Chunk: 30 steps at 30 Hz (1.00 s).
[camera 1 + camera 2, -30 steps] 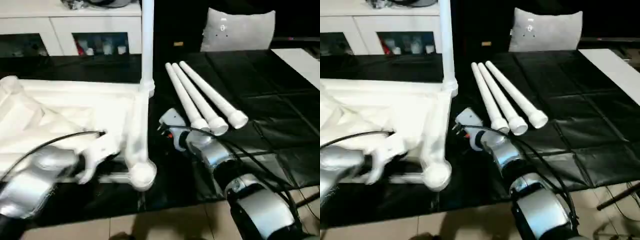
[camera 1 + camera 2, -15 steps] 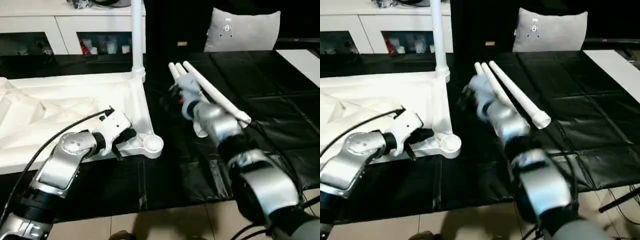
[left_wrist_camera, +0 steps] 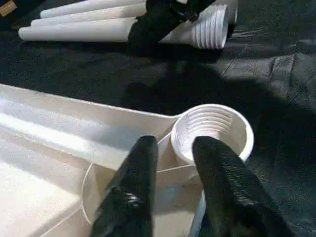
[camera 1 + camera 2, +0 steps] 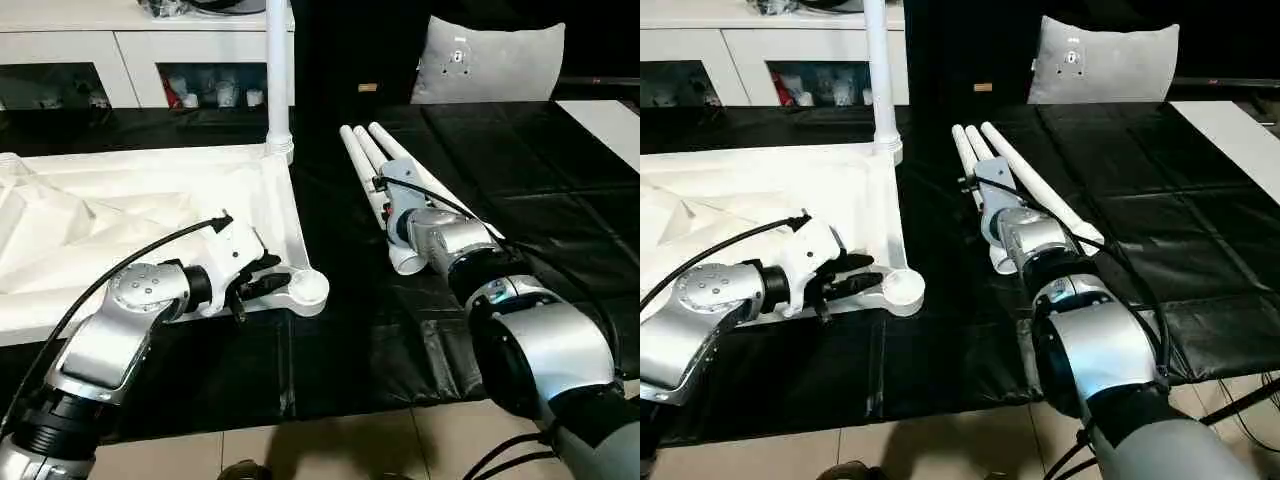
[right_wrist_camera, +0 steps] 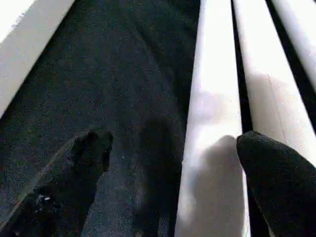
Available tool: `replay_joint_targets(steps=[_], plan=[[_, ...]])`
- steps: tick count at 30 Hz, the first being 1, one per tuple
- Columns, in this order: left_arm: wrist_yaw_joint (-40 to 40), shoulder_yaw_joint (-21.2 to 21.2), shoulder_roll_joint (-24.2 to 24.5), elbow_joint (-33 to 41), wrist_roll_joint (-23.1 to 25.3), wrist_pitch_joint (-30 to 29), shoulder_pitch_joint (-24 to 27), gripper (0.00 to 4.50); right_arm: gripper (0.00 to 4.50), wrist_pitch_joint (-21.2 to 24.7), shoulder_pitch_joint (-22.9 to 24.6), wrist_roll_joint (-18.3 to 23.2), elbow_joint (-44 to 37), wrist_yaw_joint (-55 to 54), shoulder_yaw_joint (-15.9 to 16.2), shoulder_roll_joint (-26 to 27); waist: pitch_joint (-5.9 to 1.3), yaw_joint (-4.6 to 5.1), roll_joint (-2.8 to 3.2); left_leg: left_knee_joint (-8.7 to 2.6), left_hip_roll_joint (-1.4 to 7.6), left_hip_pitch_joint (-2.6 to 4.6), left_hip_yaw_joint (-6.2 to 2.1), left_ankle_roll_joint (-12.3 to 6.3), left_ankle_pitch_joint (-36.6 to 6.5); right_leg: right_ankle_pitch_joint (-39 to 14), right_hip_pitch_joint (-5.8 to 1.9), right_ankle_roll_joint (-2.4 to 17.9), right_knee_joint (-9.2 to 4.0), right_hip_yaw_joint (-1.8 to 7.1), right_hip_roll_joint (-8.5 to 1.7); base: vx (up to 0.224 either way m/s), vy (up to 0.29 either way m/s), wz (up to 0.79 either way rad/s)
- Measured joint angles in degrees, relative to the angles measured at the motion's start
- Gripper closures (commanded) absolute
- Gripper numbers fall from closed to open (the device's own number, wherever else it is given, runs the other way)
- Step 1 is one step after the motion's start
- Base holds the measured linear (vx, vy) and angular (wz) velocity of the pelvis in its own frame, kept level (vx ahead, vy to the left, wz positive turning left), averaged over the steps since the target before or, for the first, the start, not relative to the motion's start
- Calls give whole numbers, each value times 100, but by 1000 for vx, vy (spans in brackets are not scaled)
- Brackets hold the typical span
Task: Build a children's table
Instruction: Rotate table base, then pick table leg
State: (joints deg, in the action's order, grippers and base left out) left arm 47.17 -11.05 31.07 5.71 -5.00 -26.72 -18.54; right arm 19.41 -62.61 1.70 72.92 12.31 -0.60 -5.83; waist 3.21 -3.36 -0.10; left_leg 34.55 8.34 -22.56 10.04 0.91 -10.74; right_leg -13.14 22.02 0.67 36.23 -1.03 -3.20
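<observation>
The children's table top (image 4: 150, 200) lies upside down on the left of the black sheet. One white leg (image 4: 277, 70) stands upright in its far right corner socket. Three more legs (image 4: 1030, 180) lie side by side in the middle. My left gripper (image 4: 262, 282) is at the near right corner socket (image 3: 212, 131). Its black fingers (image 3: 140, 163) stand slightly apart over the rim beside the socket and hold nothing. My right gripper (image 5: 173, 148) is open wide, straddling the leftmost lying leg (image 5: 212, 98) without closing on it.
A white cabinet (image 4: 130, 40) stands behind the black-sheeted work table (image 4: 540, 170), and a grey cushion (image 4: 490, 60) leans at the back right. A white board (image 4: 610, 115) lies at the far right. The table's front edge drops to beige floor (image 4: 350, 440).
My right arm has swung forward from near the table top and settled over the lying legs. My left gripper's fingers have parted at the corner socket. The camera has shifted.
</observation>
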Motion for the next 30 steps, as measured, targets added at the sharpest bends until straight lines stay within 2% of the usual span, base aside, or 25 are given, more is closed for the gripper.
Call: replay_joint_targets(steps=[1,4,6,10,11,13,16,18,21,23,25,26,28,30], plan=[[6,2,10,43,-21,-39,0,251,0,0,-31,0,28,-31,-36,-10,0,-1,0,0,0,0,0,0,0,0,0,0,0,0,0,0,0,0],[-4,17,62,189,-63,-99,15,236,0,29,-91,61,105,-59,-215,-49,1,-1,1,0,0,-1,0,0,0,0,1,0,0,0,0,0,0,0],[-11,72,83,200,-60,-106,17,206,0,113,-110,112,203,-42,-279,-53,2,-3,4,0,0,-1,0,0,0,0,1,0,0,0,0,0,0,0],[-17,111,127,203,-54,-146,16,187,0,434,-136,125,258,87,-352,-72,5,-3,4,0,0,-2,0,0,0,0,2,0,-1,0,0,0,0,0],[-21,111,126,204,-54,-165,17,162,0,546,-144,127,277,126,-355,-75,6,-3,4,-1,0,-2,0,1,0,0,2,0,0,0,0,0,0,0],[-38,111,127,207,-54,-169,16,151,29,678,-145,149,328,165,-389,-83,7,-7,3,-1,0,-3,0,1,0,0,3,0,-1,0,0,0,0,0],[-57,111,158,209,-54,-174,17,140,39,855,-199,141,385,254,-407,-160,8,-16,3,-1,0,-3,0,1,0,0,3,0,-1,0,0,0,0,0],[-57,111,160,211,-56,-183,16,132,70,966,-230,87,395,348,-406,-185,9,-15,2,-1,0,-3,0,1,-1,0,3,0,-1,0,0,0,0,0],[3,110,171,310,-101,-236,23,132,88,1101,-248,37,394,517,-388,-220,10,-16,0,-2,1,-3,0,1,-1,0,4,0,-2,0,0,0,0,0],[84,108,223,428,-149,-271,31,132,122,1181,-252,28,396,581,-374,-254,10,-16,-1,-2,1,-3,0,1,-1,-1,4,0,-3,0,0,0,0,0],[144,105,235,459,-174,-319,47,132,126,1203,-252,-8,397,595,-368,-267,11,-16,-2,-2,1,-3,1,1,-1,-1,4,0,-3,0,0,0,0,0],[195,99,240,486,-224,-364,77,132,147,1232,-252,-14,397,617,-356,-285,12,-17,-5,-2,1,-3,1,1,-1,-1,4,0,-3,0,0,0,0,0],[262,80,258,535,-285,-423,132,132,147,1260,-252,-19,397,648,-353,-322,15,-22,-11,-2,1,-3,1,1,-1,-1,4,0,-3,0,0,0,0,0],[277,58,263,559,-335,-447,146,132,175,1285,-252,-30,399,679,-354,-351,17,-30,-13,-2,1,-4,1,1,-1,-1,4,0,-3,-1,0,0,0,0]])
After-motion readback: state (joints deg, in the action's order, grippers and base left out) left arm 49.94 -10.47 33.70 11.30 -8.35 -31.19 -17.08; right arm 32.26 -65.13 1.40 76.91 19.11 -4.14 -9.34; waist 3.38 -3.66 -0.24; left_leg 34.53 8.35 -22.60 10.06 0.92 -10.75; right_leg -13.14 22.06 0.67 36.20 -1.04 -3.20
